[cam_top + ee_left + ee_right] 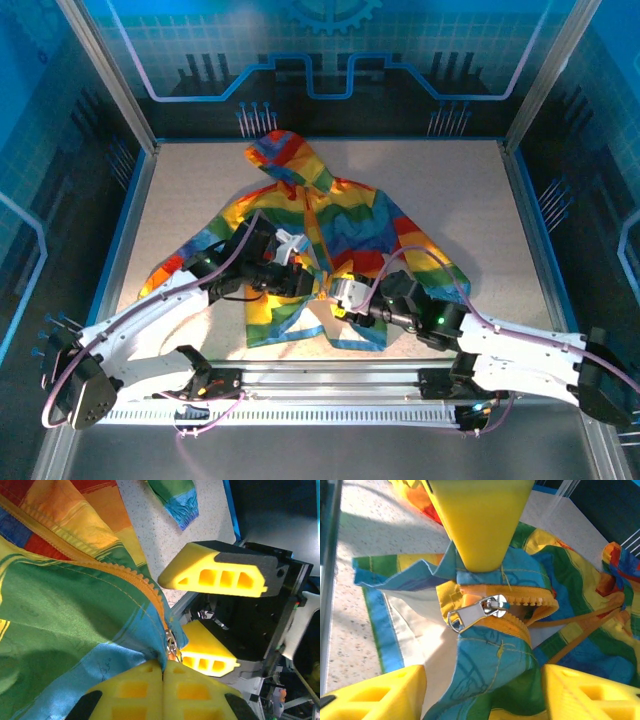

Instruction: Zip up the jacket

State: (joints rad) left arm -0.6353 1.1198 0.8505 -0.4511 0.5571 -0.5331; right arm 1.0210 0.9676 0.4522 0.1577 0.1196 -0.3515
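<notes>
- Nearest me, a metal rail (330, 385) runs along the worktop's (200, 190) near edge, and both arms reach in from the near corners.
- My left gripper (162, 677) has its jaws pressed together on the jacket's (350, 225) blue hem, just beside the bottom end of the orange zipper (142, 587).
- My right gripper (482, 672) faces it with the jaws spread wide. Bunched hem fabric lies between them, and I cannot tell whether they touch it.
- The silver slider (480, 611) sits at the low end of the zipper, between the two grippers.
- The jacket lies in the middle of the worktop, hem toward the near edge and sleeves spread toward the left and right edges. Its hood (285, 160) points at the far edge.
- The worktop is pale and speckled, brightly lit around the jacket.
- Beyond it, aluminium posts (105, 70) rise near the far corners. The back wall (400, 40) is blue, with a grid, circuit-like lines and a gear (335, 12) at the top.
</notes>
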